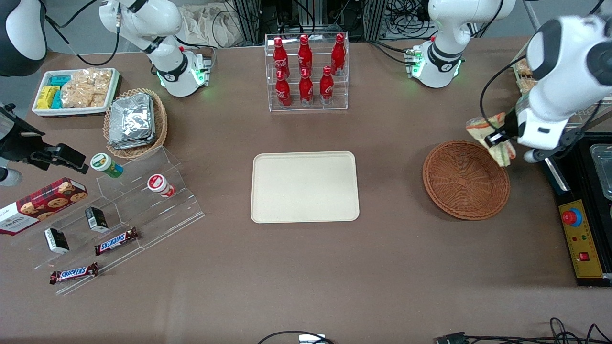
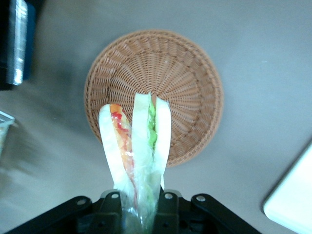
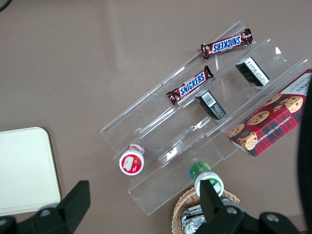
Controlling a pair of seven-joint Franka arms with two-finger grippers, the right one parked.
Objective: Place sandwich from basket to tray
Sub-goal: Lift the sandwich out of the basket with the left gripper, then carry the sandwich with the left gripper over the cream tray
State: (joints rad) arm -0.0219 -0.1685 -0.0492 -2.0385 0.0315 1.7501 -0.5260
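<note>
**Sandwich lifted out, tray not yet reached**

The brown table (image 1: 306,267) carries everything I have to work with. On it, toward the middle, lies the cream tray (image 1: 305,187), bare, with nothing set on it. Toward my working end of the table sits the round wicker basket (image 1: 466,179), and the wrist view shows its woven floor with nothing lying in it.

My fingers (image 2: 167,207) are clenched on the wrapped edge of the sandwich (image 2: 139,146), the wedge hanging below them with its pale bread and its red and green filling showing through the clear wrap. In the front view my gripper (image 1: 497,138) holds the sandwich above the basket's rim, on the side away from the tray, clear of the wicker and not touching it.

So I judge the pick as done: the sandwich is out of the basket and in my grasp. What is left is the carry sideways over the basket and the open stretch of table to the tray, the lowering onto its flat surface, and the letting go.
</note>
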